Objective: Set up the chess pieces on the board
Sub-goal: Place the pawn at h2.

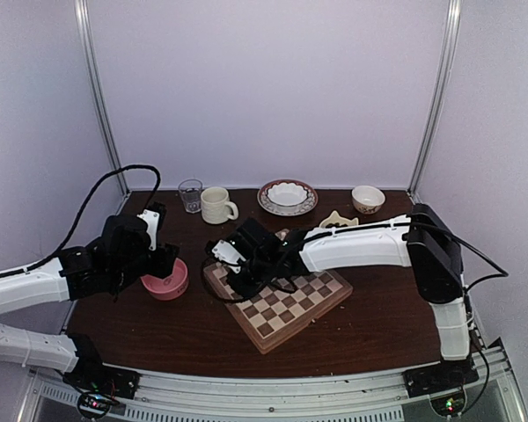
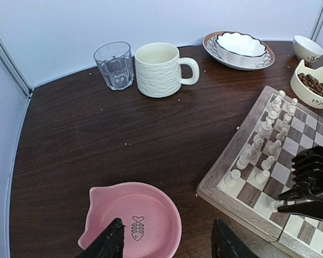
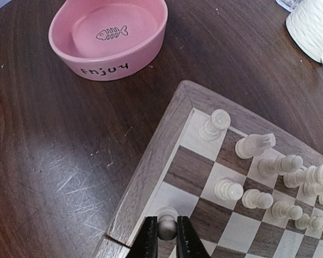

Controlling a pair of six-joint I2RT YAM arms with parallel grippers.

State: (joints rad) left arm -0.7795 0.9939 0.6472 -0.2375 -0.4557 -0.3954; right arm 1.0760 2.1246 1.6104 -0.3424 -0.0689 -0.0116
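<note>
R gripper (image 3: 166, 227) pinching pawn (image 3: 167, 216) on edge sq of board (image 3: 151, 161) | L gripper (image 2: 167, 244) half-open, empty; near pink bowl (image 2: 151, 212)

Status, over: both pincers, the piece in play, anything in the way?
Right pincer shut on a pawn at an edge square of the chessboard. Left pincer open above the pink cat bowl. Neighbouring pieces stand apart, nothing blocking.

- We see the left gripper (image 2: 167, 244), jaws apart, over the pink bowl (image 2: 130, 215).
- The right gripper (image 2: 287, 203) pinches 1 chess piece (image 2: 275, 205) at the board's (image 2: 222, 194) edge.
- Glass (image 2: 114, 65) beside mug (image 2: 160, 70).
</note>
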